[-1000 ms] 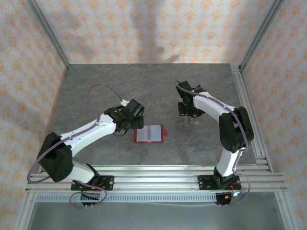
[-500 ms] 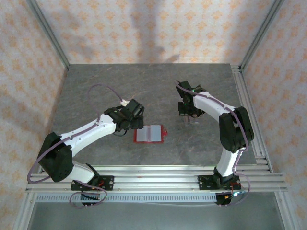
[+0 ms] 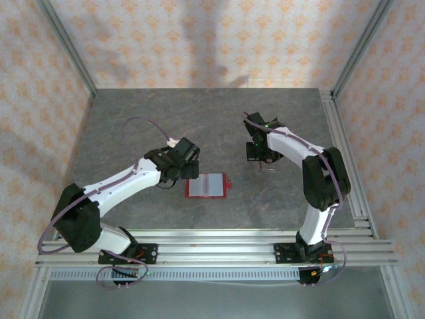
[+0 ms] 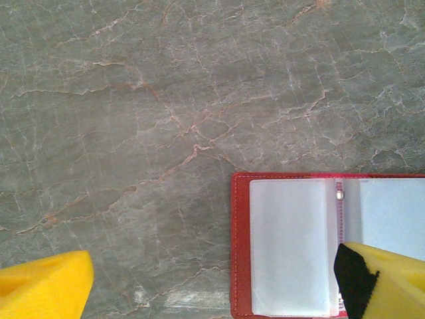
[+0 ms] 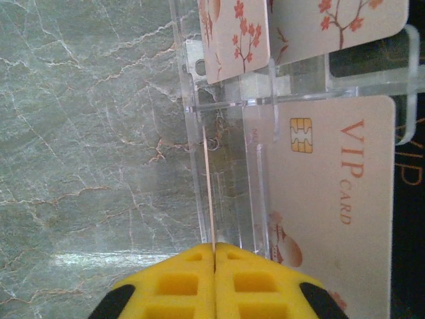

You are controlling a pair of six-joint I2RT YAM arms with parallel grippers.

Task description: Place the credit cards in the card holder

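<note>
The card holder (image 3: 206, 186) lies open on the table, red with pale clear sleeves (image 4: 292, 246). My left gripper (image 3: 184, 164) hovers over its left edge, open, its yellow fingertips (image 4: 46, 286) far apart with nothing between them. Several pale pink credit cards stand in a clear acrylic stand (image 5: 229, 100). One reads VIP CARD (image 5: 332, 199), and two flowered ones (image 5: 236, 33) are behind it. My right gripper (image 5: 214, 247) is at the stand (image 3: 265, 166), shut on the thin edge of one credit card (image 5: 208, 186) seen edge-on.
The grey marble table (image 3: 133, 126) has aluminium rails (image 3: 345, 166) along its right and near sides. Patterned walls close in the back and both sides. The two arms stand apart, with the wallet between them.
My right gripper has squeezed tighter on the card's edge at the stand. The left arm and the wallet have not moved.
</note>
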